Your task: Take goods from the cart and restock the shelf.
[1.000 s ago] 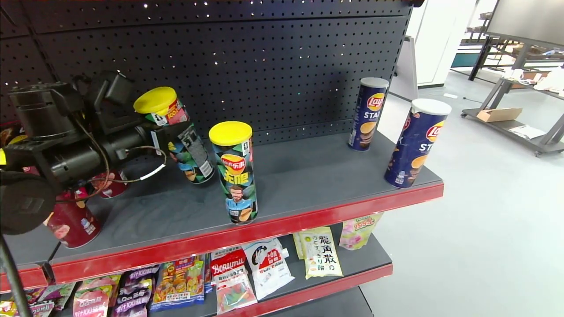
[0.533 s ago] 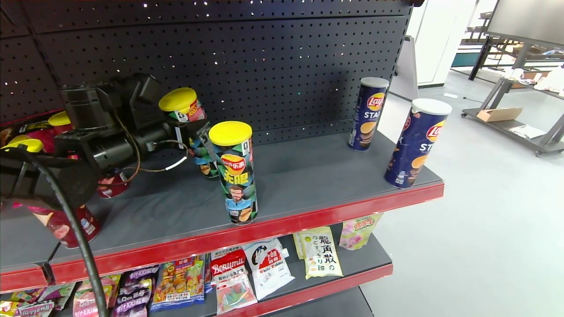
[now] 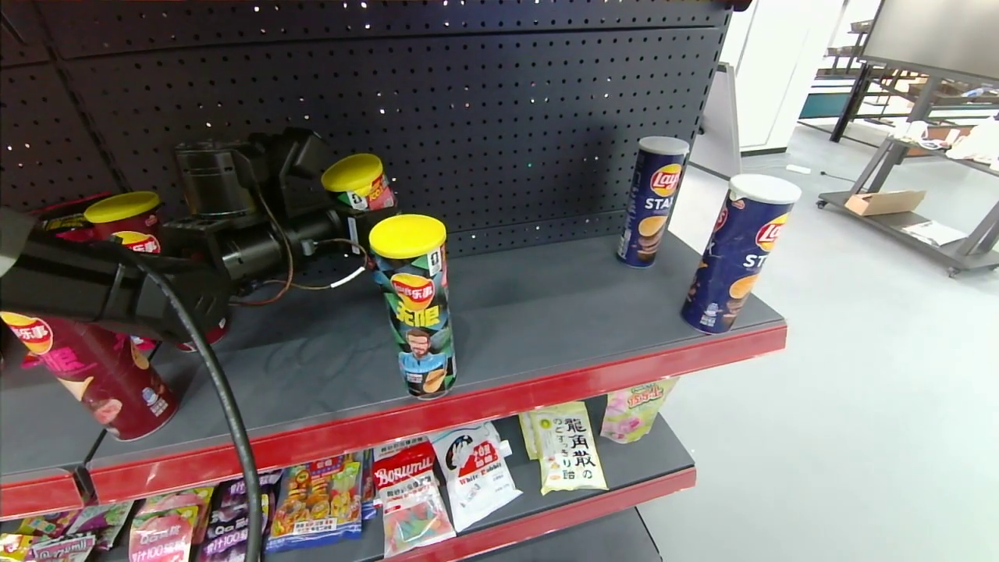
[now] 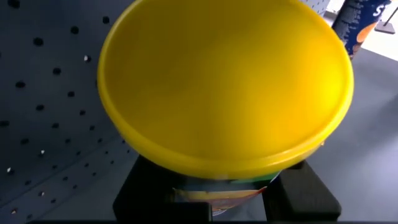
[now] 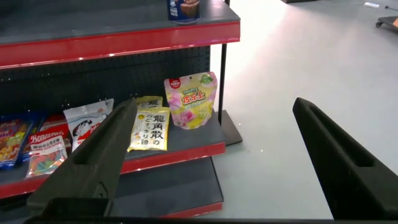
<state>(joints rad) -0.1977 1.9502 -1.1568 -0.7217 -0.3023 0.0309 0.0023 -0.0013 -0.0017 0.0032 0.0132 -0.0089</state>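
Note:
My left gripper (image 3: 349,228) is shut on a yellow-lidded chip can (image 3: 357,181), holding it near the pegboard at the back of the grey shelf (image 3: 546,312). A matching yellow-lidded can (image 3: 412,304) stands upright near the shelf's front edge and hides the held can's lower part. In the left wrist view the held can's yellow lid (image 4: 227,87) looms large, with the gripper (image 4: 224,200) clamped on the can's body below it. My right gripper (image 5: 217,168) is open with nothing between its fingers, down in front of the lower shelves.
Two blue chip cans (image 3: 652,203) (image 3: 737,254) stand at the shelf's right end. Red cans (image 3: 86,367) (image 3: 125,222) stand at the left. Snack bags (image 3: 468,476) line the lower shelf. Bare shelf surface lies between the yellow and blue cans.
My left arm has carried the held can to the right and deeper toward the pegboard, and the can is less tilted. The other cans have not moved.

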